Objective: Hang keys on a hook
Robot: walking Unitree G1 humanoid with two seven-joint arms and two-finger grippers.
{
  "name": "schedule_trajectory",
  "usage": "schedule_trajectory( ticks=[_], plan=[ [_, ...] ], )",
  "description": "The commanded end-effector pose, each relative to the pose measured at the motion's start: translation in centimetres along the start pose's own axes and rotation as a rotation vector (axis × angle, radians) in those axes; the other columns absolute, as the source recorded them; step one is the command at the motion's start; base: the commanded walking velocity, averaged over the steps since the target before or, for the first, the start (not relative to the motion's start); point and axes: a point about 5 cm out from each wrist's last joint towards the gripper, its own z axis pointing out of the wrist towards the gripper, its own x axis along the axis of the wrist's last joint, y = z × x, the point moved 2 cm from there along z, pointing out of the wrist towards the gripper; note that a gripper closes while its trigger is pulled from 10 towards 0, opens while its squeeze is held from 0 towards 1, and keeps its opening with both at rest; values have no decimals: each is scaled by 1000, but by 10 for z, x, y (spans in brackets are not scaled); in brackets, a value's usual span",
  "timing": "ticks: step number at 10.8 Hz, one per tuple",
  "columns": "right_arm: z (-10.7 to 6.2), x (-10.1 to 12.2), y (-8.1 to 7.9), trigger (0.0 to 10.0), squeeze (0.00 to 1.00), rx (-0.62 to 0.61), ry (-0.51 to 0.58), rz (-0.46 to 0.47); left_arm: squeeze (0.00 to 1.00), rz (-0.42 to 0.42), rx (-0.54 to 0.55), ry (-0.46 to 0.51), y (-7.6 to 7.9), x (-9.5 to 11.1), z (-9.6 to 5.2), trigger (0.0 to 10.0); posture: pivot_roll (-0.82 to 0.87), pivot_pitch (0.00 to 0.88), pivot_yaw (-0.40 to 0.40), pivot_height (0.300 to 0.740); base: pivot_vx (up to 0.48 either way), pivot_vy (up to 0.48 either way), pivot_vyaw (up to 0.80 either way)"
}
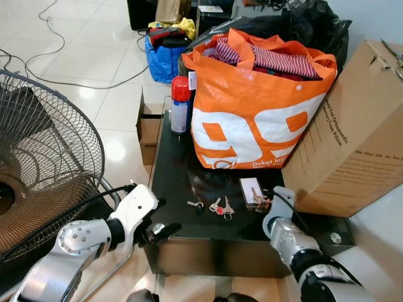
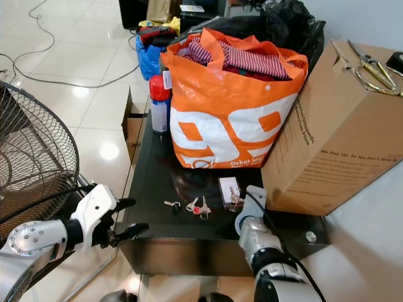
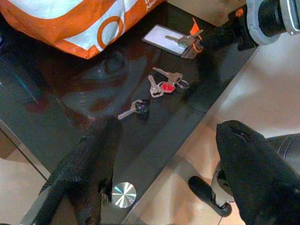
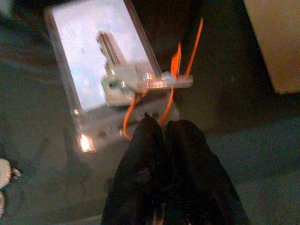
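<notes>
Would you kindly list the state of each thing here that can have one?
Left gripper: open, hovering off the table's front edge.
Right gripper: shut, at the orange cord.
Keys: lying flat on the black table.
Orange bag: upright, open, stuffed with clothes.
Spray can: upright, red cap on.
Cardboard box: closed, upright.

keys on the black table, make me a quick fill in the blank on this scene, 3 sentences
1. The keys with a red tag lie on the black ____.
2. The big bag behind the keys is white and ____.
3. The right gripper has its fingers ____ beside an orange cord, while the left gripper hangs open off the table's front edge.

Missing words: table; orange; shut
</notes>
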Motion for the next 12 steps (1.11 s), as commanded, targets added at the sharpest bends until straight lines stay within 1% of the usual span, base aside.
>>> schedule_trajectory(
  ticks=[1,2,3,5,6,7,9,10,11,12],
  plan=[
    [-2,6,4,10000,1000,33,19,-11,0,7,6,13,-1,4,0,10000,61,66,-102,740,0,0,0],
    [-3,6,1,10000,1000,61,21,-19,0,6,8,14,-1,4,0,10000,62,65,-105,740,0,0,0],
    [-6,7,-2,10000,1000,94,38,-50,0,5,13,18,-1,4,1,10000,62,62,-108,740,0,0,0],
    [-6,9,-4,10000,1000,78,57,-55,0,5,15,18,-1,5,1,10000,62,64,-107,740,0,0,0],
    [-6,10,-5,10000,1000,72,63,-49,0,5,14,18,-1,5,1,10000,63,66,-106,740,0,0,0],
    [-4,10,-9,10000,1000,63,61,-12,0,4,12,16,-1,5,1,10000,66,72,-104,740,0,0,0],
    [-1,8,-9,10000,1000,11,20,0,0,5,10,14,0,5,-1,10000,72,84,-102,740,0,0,0],
    [0,6,-10,10000,1000,7,7,10,0,4,9,12,0,5,-2,10000,76,89,-100,740,0,0,0],
    [1,4,-13,10000,0,14,-4,17,0,4,6,8,1,4,-4,10000,85,107,-97,740,0,0,0],
    [1,3,-13,10000,0,3,-9,13,0,4,4,2,2,4,-6,10000,90,116,-94,740,0,0,0]
  ],
)
